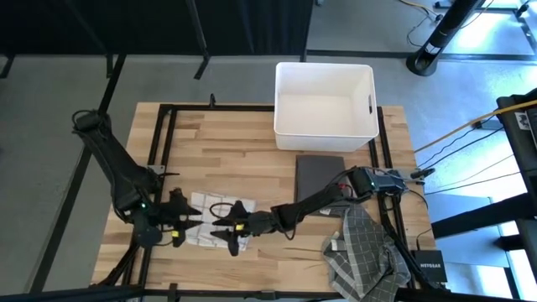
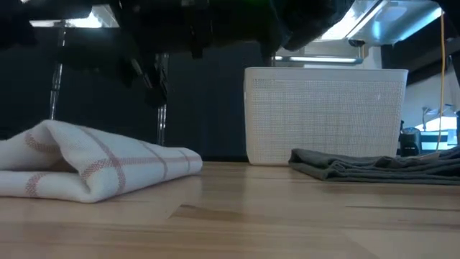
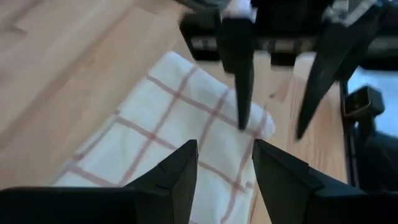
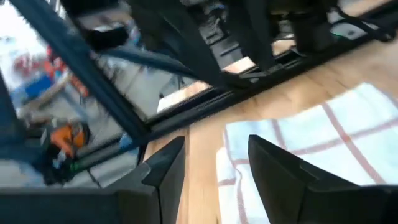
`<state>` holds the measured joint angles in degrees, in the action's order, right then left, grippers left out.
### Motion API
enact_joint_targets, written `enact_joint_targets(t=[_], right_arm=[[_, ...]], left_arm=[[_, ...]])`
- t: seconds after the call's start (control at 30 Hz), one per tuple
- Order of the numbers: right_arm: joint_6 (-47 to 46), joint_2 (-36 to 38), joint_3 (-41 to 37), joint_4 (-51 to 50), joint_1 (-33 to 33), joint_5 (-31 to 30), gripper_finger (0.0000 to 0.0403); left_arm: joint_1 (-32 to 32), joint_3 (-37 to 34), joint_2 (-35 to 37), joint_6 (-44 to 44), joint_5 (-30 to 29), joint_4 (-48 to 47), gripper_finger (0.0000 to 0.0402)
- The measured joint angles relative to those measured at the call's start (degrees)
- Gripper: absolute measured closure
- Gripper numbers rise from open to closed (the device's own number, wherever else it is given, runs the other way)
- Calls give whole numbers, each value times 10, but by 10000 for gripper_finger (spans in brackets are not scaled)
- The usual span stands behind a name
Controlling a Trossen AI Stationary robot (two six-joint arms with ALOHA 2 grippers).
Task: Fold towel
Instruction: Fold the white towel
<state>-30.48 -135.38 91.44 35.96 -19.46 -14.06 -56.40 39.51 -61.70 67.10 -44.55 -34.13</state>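
Left tool [image 1: 186,223] over towel [image 1: 216,220], fingers [image 3: 180,171] spread, holding nothing. Right tool [image 1: 225,228] opposite it, over towel's other edge, fingers spread, empty. Towel folded, white with red checks, flat on table [image 1: 252,147] between both tools. Beyond right tool: dark folded cloth [image 1: 320,176], white bin [image 1: 325,104] past it. Checked grey cloth [image 1: 357,245] heaped near right arm base, at table's edge.

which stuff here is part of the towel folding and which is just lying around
In the job: white red-checked towel, left gripper and right gripper, both open over it.

Lying about: white bin, dark folded cloth, grey checked cloth.
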Motion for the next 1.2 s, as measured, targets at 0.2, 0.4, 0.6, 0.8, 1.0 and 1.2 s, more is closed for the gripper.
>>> enact_joint_targets(t=[0.2, 0.4, 0.6, 0.8, 1.0, 1.2], right_arm=[[70, 4, 0, -93, -1, 25, 226], [99, 3, 0, -243, -7, 37, 226], [143, 5, 2, -352, -20, 28, 226], [153, 8, 5, -375, -23, 23, 226], [151, 9, 69, -419, -23, 36, 226], [138, 17, 123, -459, -24, 35, 226]], left_arm=[[5, -40, -74, 2, 2, 79, 254], [5, -56, -158, 70, 76, 91, 254], [-5, -55, -219, 110, 153, 93, 254], [-13, -54, -224, 146, 151, 105, 254], [-9, -23, -205, 82, 135, 130, 254], [0, -3, -194, -15, 43, 156, 254]])
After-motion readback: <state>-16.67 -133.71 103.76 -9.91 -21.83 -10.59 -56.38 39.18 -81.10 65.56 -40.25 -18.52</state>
